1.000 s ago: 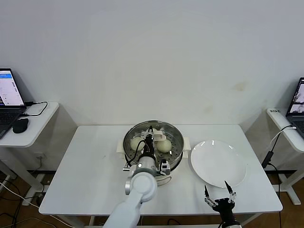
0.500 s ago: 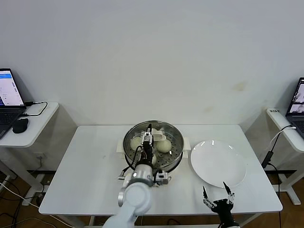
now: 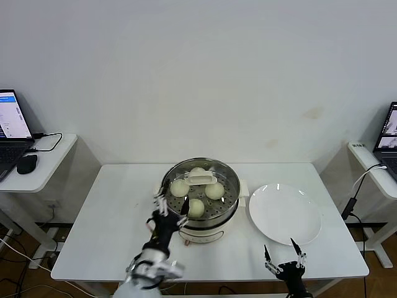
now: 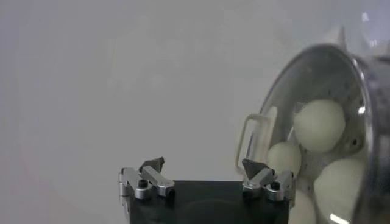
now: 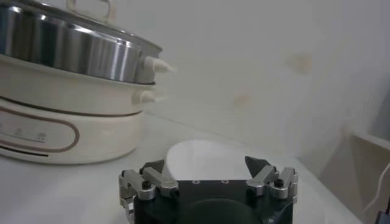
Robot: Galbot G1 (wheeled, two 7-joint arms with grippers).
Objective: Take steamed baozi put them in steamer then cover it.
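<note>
The steel steamer point(image 3: 232, 207) stands mid-table on its white base. The glass cover point(image 3: 201, 180) with a cream bar handle lies on it. Through the glass I see several baozi point(image 3: 214, 190) on the perforated tray. My left gripper point(image 3: 169, 208) is open and empty, just in front of and left of the pot, apart from it. In the left wrist view the gripper point(image 4: 203, 165) faces the covered steamer point(image 4: 359, 91), with a baozi point(image 4: 319, 125) inside. My right gripper point(image 3: 282, 254) is open and empty near the table's front edge. It shows in its wrist view point(image 5: 205, 165), with the steamer point(image 5: 73, 52) beside it.
A flat white plate point(image 3: 285, 214) lies bare to the right of the steamer and shows in the right wrist view point(image 5: 201, 155). Side desks with laptops stand at far left point(image 3: 12, 124) and far right. A white wall runs behind the table.
My left arm has let go of the cover's handle and drawn back from over the pot towards the table's front. The cover stays on the steamer. The right gripper has hardly moved.
</note>
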